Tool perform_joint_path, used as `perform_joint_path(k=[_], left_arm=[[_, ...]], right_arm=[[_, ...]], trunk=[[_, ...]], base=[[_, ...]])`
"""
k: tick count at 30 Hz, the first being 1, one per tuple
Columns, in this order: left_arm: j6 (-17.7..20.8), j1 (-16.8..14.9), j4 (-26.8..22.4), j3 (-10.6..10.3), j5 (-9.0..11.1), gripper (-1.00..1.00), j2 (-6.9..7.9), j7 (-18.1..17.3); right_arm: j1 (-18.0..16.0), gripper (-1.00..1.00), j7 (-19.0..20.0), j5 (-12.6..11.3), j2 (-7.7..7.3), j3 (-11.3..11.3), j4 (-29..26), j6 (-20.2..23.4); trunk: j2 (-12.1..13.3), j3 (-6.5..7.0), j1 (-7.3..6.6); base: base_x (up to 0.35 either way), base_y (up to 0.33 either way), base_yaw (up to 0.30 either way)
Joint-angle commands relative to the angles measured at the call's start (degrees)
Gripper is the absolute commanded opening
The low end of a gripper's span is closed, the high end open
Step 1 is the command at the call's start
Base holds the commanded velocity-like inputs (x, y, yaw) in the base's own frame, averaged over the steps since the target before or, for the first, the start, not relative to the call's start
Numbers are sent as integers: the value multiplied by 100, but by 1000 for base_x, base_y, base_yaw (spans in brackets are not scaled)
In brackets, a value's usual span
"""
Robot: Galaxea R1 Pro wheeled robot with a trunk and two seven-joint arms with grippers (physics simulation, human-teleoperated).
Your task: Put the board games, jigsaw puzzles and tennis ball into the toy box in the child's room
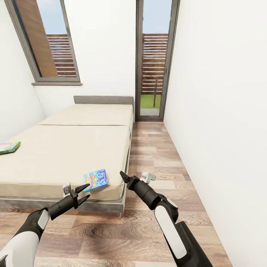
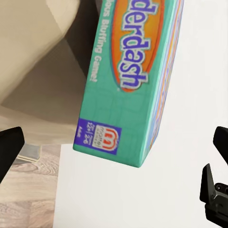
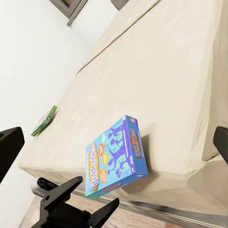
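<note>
You face the bed [image 1: 74, 148], its beige mattress running away from you toward the grey headboard [image 1: 103, 99] under the far wall. At the far left edge of the mattress lies the green-edged board game [image 1: 9, 147], well apart from both arms.

Near the bed's close right corner lies the small blue board game [image 1: 95, 180], flat on the mattress. Its long axis runs slightly diagonal, from the near left toward the far right, and its near end sits just at the mattress edge.

Your left gripper [image 1: 86, 191] hovers just beside that near end, jaws spread and released, the box ahead of the fingertips rather than between them. In the left wrist view its teal side fills the space ahead.

Your right gripper [image 1: 123, 177] hangs off the bed's right corner over the floor, near the box; its jaws stand open.
</note>
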Motion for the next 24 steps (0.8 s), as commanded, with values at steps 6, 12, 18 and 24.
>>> perform_joint_path(k=[6,12,18,24], left_arm=[[54,-7,0,39,-44,100,0,-34],[54,-7,0,35,-44,100,-1,-34],[54,-7,0,34,-44,100,-2,-34],[54,-7,0,37,-44,100,1,-34]], right_arm=[[-2,100,1,-28,2,-3,-4,23],[-2,100,1,-28,2,-3,-4,22],[-2,100,1,-27,2,-3,-4,24],[-2,100,1,-28,2,-3,-4,23]], trunk=[[-2,-5,-1],[0,39,-6],[8,172,-22],[10,194,-24]], base=[[0,0,0],[0,0,0],[0,0,0],[0,0,0]])
